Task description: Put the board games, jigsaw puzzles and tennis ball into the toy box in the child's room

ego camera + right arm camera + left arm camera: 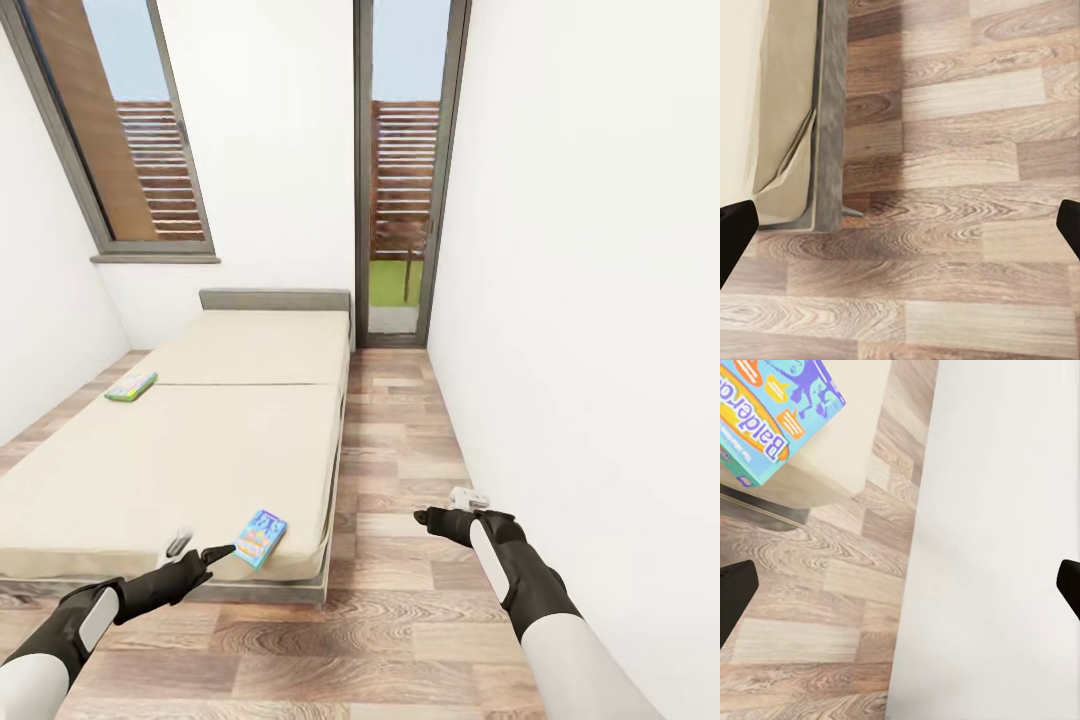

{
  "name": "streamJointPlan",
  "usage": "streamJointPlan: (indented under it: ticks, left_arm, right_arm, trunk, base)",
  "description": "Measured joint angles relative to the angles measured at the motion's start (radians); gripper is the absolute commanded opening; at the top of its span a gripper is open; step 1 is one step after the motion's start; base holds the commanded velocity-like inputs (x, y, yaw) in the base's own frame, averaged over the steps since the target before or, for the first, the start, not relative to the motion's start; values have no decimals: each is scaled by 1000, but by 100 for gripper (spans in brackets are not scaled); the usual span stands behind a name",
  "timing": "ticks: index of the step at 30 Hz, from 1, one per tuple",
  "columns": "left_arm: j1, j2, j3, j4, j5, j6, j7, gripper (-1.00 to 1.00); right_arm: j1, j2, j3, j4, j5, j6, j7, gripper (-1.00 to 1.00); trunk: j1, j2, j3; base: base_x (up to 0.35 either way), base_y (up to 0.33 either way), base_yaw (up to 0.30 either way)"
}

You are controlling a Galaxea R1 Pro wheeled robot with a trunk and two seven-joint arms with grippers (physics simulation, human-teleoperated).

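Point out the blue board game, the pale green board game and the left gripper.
Blue board game [261, 537], head view, cover centre.
Pale green board game [131, 386], head view, cover centre.
Left gripper [197, 548], head view, between its fingertips.

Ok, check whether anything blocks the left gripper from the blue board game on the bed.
Nothing visible does. The left gripper is open beside the blue board game, which lies at the near corner of the bed, with only bare cover between them.
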Motion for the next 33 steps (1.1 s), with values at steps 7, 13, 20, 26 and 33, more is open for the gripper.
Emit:
streamJointPlan:
  ticks: [7,13,20,26,33]
  left_arm:
    - [0,2,-1,0,42,2,-1,100]
    - [0,5,-1,0,49,5,-4,100]
    - [-1,10,-1,0,59,44,-55,100]
    - [-2,9,0,0,60,63,-63,100]
    - [-2,8,5,0,64,66,-61,100]
  right_arm:
    - [0,0,0,0,0,-1,0,100]
    - [1,0,2,-1,0,-2,-1,100]
    - [2,0,4,-3,0,-2,-1,100]
    - [2,1,6,-3,1,-2,0,100]
    - [2,2,7,-3,1,-1,1,100]
  trunk:
    - [27,-49,-22]
    - [50,-91,-41]
    - [77,-140,-63]
    - [100,-182,-82]
    - [127,-231,-103]
  base:
    - [0,0,0]
    - [0,0,0]
    - [0,0,0]
    - [0,0,0]
    - [0,0,0]
